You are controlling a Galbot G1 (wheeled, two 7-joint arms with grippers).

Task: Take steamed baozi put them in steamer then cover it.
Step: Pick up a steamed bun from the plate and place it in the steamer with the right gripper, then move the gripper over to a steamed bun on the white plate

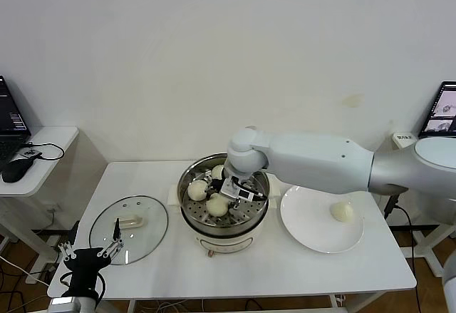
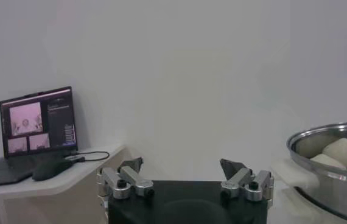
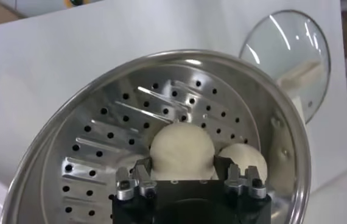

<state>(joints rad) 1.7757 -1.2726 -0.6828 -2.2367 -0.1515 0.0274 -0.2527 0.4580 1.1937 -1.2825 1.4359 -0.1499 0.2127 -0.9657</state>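
**Third bun going into the steamer**

A white table (image 1: 142,177) holds everything here. At its middle stands the steamer (image 1: 224,213), a shiny steel pot on a cream base, its holed tray showing inside. To the robot's right of it lies a flat white plate (image 1: 306,231) with one bun (image 1: 343,212) left on it. To the left the glass cover (image 1: 132,229) lies flat on the table, handle up, well apart from the pot.

The right arm reaches across into the pot. Its right gripper (image 3: 182,173) sits low over the tray, fingers on either side of a bun (image 3: 182,149); whether they press it or have just slackened I cannot tell. Two more buns lie in the tray, one (image 3: 243,159) just beside it.

The left gripper (image 2: 182,169) waits at the table's near left corner, jaws spread wide and holding nothing.
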